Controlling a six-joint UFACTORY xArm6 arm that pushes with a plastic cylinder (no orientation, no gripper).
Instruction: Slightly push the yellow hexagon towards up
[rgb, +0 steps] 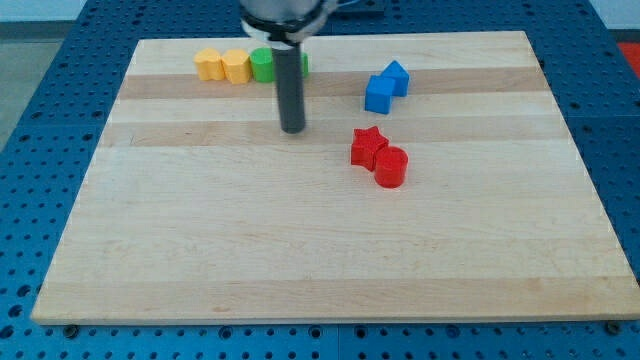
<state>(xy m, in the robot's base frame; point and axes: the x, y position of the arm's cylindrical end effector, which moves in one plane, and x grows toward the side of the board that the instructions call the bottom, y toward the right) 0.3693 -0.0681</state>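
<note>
Camera view shows my tip (292, 129) on the counter (300, 240), well in front and to the right of the far yellow hexagon (208, 64); no claw shows.

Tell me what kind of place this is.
Probably a robotics lab bench. A pale wooden board lies on a blue perforated table, small coloured blocks such as the red star sit on it, and my tip moves among them.
</note>
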